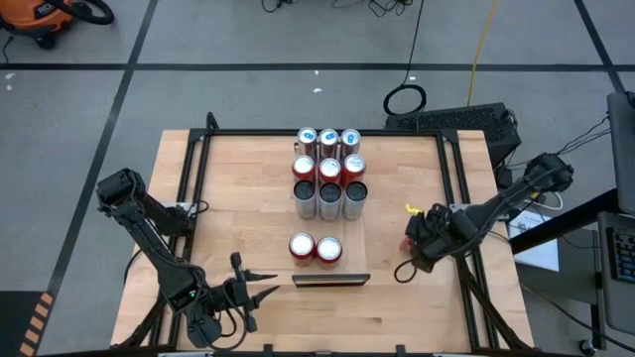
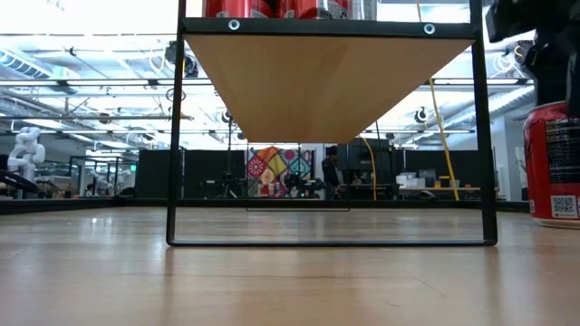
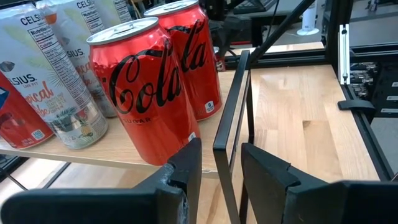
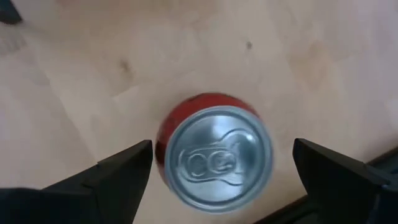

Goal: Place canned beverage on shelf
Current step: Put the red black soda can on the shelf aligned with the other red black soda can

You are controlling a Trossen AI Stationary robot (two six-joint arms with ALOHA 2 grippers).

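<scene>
The shelf point(image 1: 330, 224) is a pale wood panel on a black frame at the table's middle; the low view shows its underside point(image 2: 326, 81). Several cans stand on it, two red cola cans point(image 3: 152, 87) nearest its near end. One red can point(image 4: 217, 158) stands upright on the tabletop at the right, also in the low view point(image 2: 555, 163). My right gripper point(image 4: 224, 149) is open above it, pointing down, one finger on either side, touching nothing. My left gripper point(image 1: 270, 285) is mostly shut and empty at the near left, level, facing the shelf's near end.
The shelf's black frame point(image 3: 231, 112) stands right in front of my left gripper's fingers. Black rails point(image 1: 456, 198) run along the table's left and right sides. Bare tabletop point(image 1: 248, 198) lies left of the shelf, and more point(image 1: 397, 178) between the shelf and the right rail.
</scene>
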